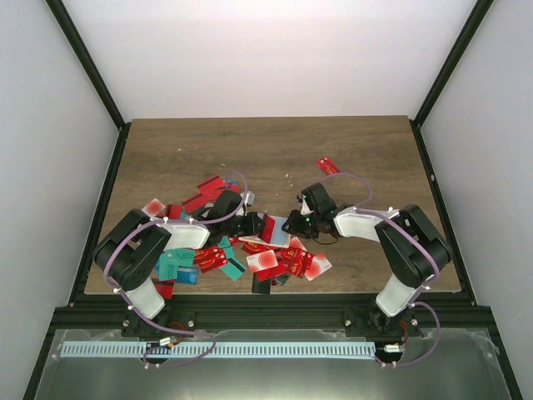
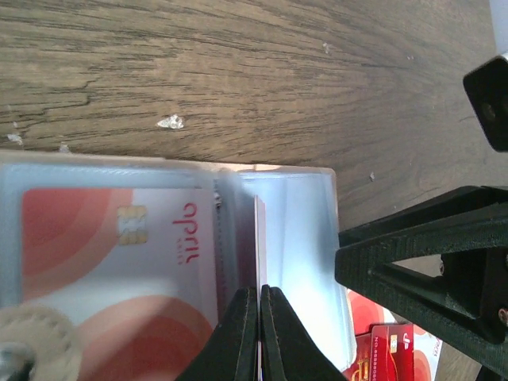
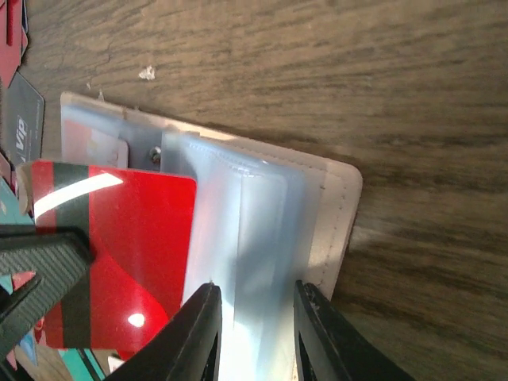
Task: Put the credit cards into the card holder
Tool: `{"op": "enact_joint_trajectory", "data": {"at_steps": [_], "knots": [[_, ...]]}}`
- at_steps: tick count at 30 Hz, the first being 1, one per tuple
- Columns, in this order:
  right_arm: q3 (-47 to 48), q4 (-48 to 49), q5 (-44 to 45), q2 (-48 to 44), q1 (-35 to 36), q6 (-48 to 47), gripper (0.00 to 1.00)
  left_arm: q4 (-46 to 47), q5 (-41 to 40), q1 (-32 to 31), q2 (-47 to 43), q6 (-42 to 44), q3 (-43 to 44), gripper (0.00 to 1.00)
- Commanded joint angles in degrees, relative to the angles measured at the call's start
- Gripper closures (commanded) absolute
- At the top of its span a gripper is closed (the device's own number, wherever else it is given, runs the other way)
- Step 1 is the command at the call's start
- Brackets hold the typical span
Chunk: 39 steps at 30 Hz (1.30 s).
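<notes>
Left wrist view: left hand (image 2: 259, 317) was clenched on a red card (image 3: 135, 238), edge-on over the open card holder (image 2: 305, 238) just ahead on the bench (image 2: 238, 63). The right hand (image 3: 256, 292) straddled its clear sleeves (image 3: 246, 230); grip could not be told.

I work in a robotics lab cell, not a lived-in room. My wood-grain table (image 1: 275, 146) stands boxed in by plain white panels (image 1: 275, 50) held in black frame bars (image 1: 87, 60). Along the near edge runs a black mounting rail (image 1: 266, 310), and below it lies a bare metal tray (image 1: 275, 379) with a white slotted strip (image 1: 250, 350).
</notes>
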Motion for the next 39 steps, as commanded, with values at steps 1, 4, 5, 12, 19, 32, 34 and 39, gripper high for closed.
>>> {"op": "enact_joint_trajectory", "data": {"at_steps": [1,4,5,12,19,32,34,39], "knots": [[2.4,-3.1,5.0,4.3,3.1,0.0,0.72,0.2,1.7,-0.2,1.5,1.6,-1.6,0.96],[4.1,-5.6,8.2,5.7,4.5,-0.2,0.77,0.8,2.1,-0.2,1.4,1.5,-2.0,0.96],[4.3,-6.1,9.2,5.7,4.8,-0.2,0.79,1.0,2.1,-0.2,1.4,1.5,-2.1,0.96],[5.7,-10.7,14.3,2.0,4.9,-0.7,0.98,0.9,2.2,-0.2,0.2,1.7,-2.7,0.96],[8.0,-13.7,15.3,0.5,5.9,-1.2,0.99,-1.2,1.7,-0.2,-3.8,1.6,-2.5,0.96],[17.0,-20.2,19.5,3.5,12.4,0.5,0.99,-14.6,-7.4,0.1,-18.5,4.8,-3.3,0.96],[18.1,-20.0,18.9,4.4,13.1,0.8,0.99,-15.5,-8.1,0.2,-20.0,4.8,-4.1,0.96],[20.8,-18.1,15.6,7.3,13.9,1.1,0.98,-19.0,-10.9,0.7,-25.8,4.4,-6.3,0.96]]}}
